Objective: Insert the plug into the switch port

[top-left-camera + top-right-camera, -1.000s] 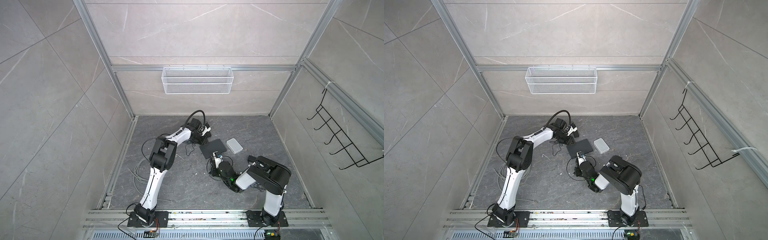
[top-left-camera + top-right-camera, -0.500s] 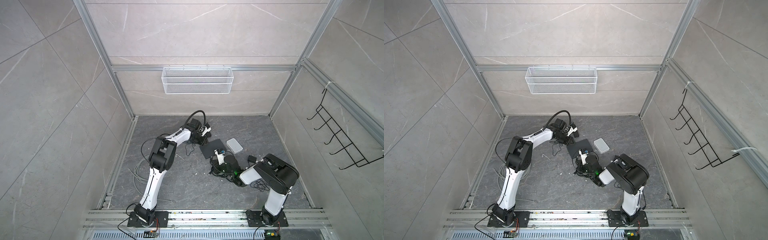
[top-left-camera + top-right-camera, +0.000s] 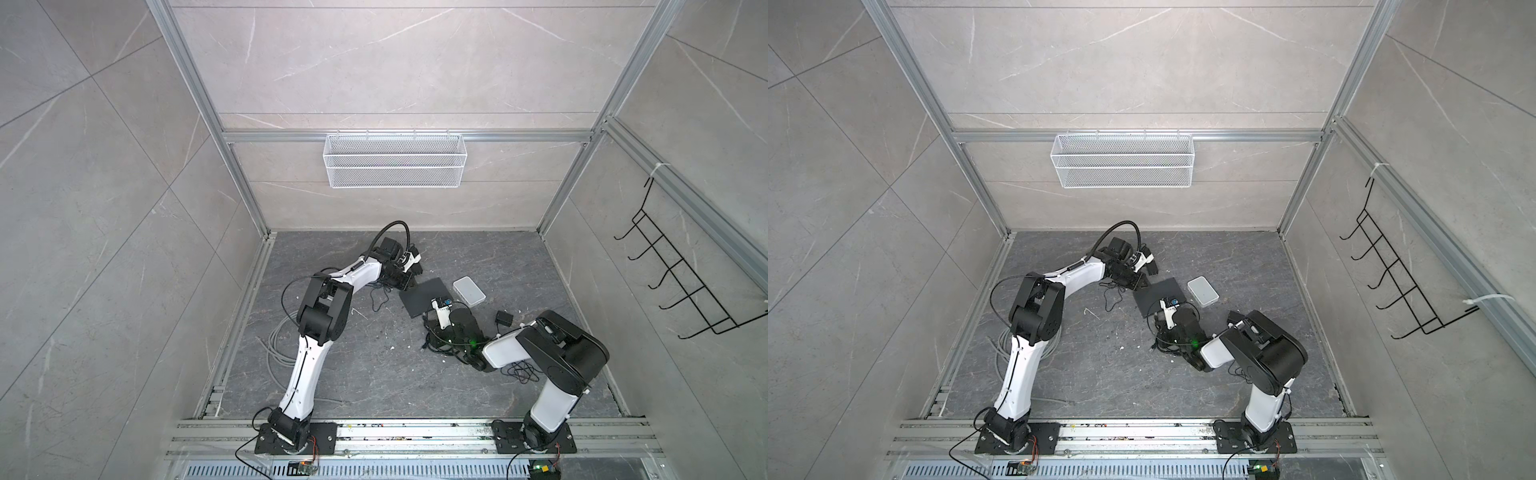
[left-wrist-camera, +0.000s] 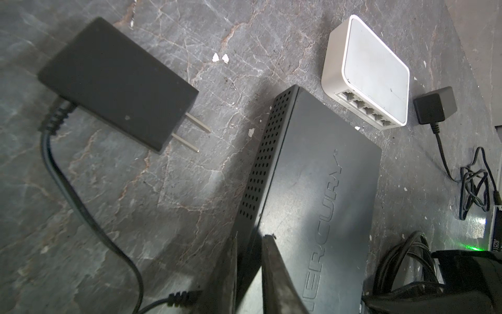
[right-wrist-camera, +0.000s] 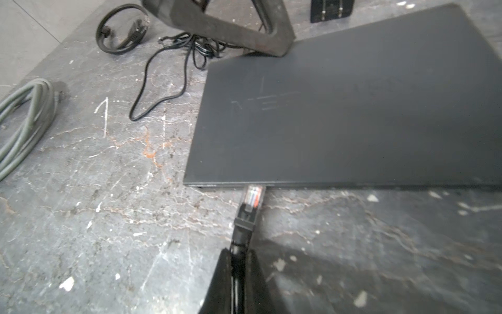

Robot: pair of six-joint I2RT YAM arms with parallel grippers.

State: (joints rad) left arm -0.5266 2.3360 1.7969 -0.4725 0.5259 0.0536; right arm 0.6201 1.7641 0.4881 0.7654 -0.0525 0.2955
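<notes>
Now right end effector (image 5: 238,254) pinches clear-tipped plug (image 5: 251,199); left end effector (image 4: 250,240) clamps black switch (image 4: 312,190).

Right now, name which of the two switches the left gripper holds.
The black switch, its edge clamped in the left gripper; the white switch lies free.

clear plug (image 5: 253,195), tip seemingly touching black switch (image 5: 353,122) edge

You see a matte black switch (image 5: 353,122) with a dotted vent grid on its side, clear plug (image 5: 252,195) showing orange and blue wires, white small hub (image 4: 364,70), grey veined tabletop (image 5: 81,217), black adapter (image 4: 114,81).
</notes>
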